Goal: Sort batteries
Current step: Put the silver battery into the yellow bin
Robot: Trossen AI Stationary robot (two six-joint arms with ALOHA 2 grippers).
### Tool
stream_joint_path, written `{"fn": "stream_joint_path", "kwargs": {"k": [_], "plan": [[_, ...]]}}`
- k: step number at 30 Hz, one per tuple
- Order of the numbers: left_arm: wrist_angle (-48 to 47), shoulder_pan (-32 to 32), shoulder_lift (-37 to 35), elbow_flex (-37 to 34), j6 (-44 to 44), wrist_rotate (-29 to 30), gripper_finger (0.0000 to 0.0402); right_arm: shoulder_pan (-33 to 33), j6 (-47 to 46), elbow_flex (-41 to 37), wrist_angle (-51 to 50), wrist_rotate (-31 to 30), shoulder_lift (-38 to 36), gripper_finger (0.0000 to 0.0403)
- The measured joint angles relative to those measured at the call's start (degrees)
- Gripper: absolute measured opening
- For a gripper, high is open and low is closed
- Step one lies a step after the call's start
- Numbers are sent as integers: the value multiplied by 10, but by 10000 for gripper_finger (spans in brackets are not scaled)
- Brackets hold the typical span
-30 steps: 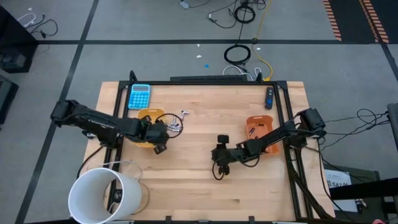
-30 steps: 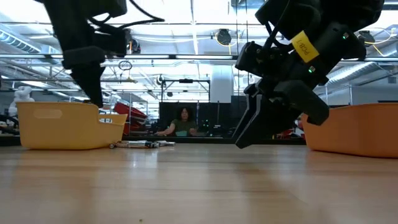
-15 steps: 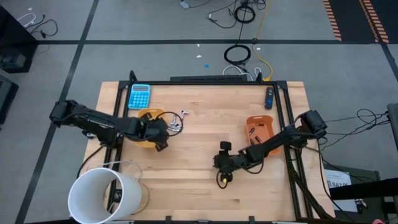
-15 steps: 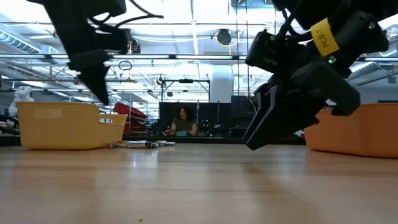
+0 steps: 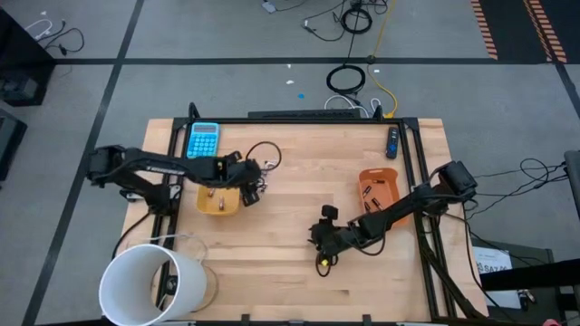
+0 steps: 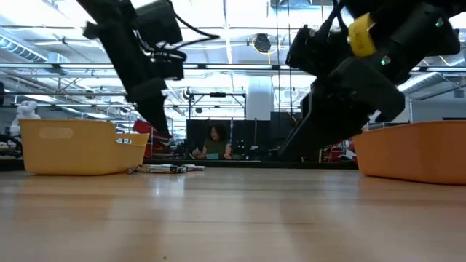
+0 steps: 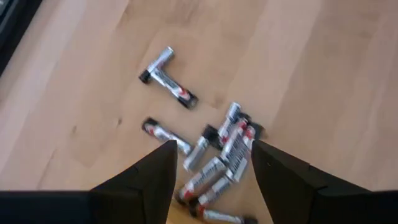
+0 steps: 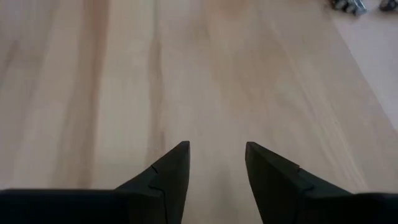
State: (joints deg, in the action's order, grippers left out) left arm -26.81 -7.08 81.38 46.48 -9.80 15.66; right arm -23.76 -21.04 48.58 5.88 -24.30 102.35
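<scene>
On the wooden table, toward its left side, the left gripper hangs above a loose cluster of batteries; its two dark fingers stand apart with nothing between them, and the wrist view looks straight down past them onto the silvery cells with dark and red ends; two of those cells lie a little away from the heap, one pair forming a bent line; from above, the cluster sits just beside the yellow tray, on the side toward the table's middle, and the level view shows the same cells lying on the wood close to that tray's wall; a blue calculator lies near the far left corner; right of centre, the right gripper points down at bare wood, its fingers parted and empty, well apart from the batteries; an orange tray stands behind that arm near the right edge; a white bucket sits at the table's near left corner.
</scene>
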Motion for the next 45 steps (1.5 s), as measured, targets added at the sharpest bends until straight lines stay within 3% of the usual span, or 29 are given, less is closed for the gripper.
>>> {"fn": "stream_joint_path", "kwargs": {"k": [5,12,21,36,39,43,45], "plan": [[68,-53,37,0,49,-42,217,-14,5,9,0,-10,0,130],[110,-104,95,19,44,-62,215,-25,-18,9,-1,-13,0,116],[105,-127,157,80,32,-75,179,-51,-57,9,-10,-29,0,115],[87,-139,223,83,12,-105,172,-82,-128,9,-53,-72,0,115],[89,-137,234,83,37,-105,142,-82,-127,9,-53,-73,0,115],[89,-135,236,83,60,-105,50,-82,-117,9,-53,-80,0,115],[88,-130,233,82,63,-100,44,-83,-108,9,-53,-94,0,115]]}}
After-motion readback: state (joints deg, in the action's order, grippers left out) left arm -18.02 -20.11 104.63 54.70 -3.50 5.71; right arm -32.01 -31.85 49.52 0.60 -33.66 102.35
